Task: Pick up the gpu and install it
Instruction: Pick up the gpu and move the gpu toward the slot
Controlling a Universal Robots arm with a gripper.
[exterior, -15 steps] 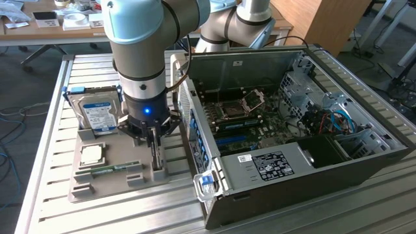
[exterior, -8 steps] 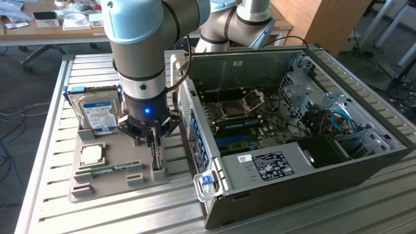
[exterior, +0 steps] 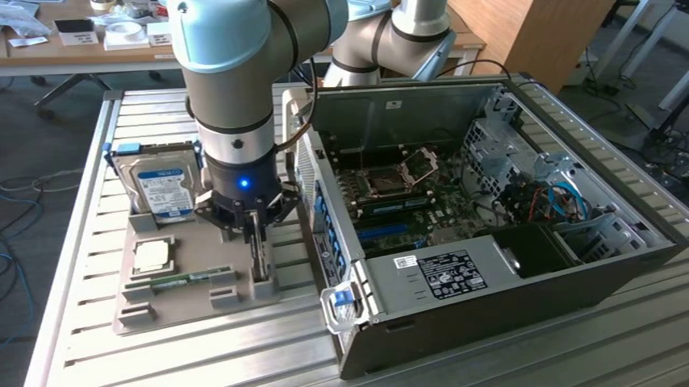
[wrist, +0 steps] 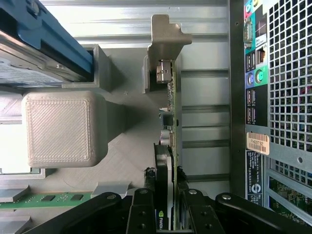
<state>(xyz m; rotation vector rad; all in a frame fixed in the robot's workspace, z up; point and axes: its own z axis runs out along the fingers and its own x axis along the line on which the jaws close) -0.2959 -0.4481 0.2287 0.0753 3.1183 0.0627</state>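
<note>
The gpu stands on its long edge in a slot of the grey holder tray, right beside the open computer case. My gripper comes straight down over it. In the wrist view the thin card runs between my black fingers, and the gripper is shut on its near end. The card's lower edge still sits in the tray slot. Its far end with a metal connector rests against a grey post of the tray.
On the same tray a silver hard drive with a blue-white label stands on the exterior view's left, with a CPU and a green RAM stick lying flat. The case's perforated rear panel is close to the gpu. The motherboard lies exposed inside.
</note>
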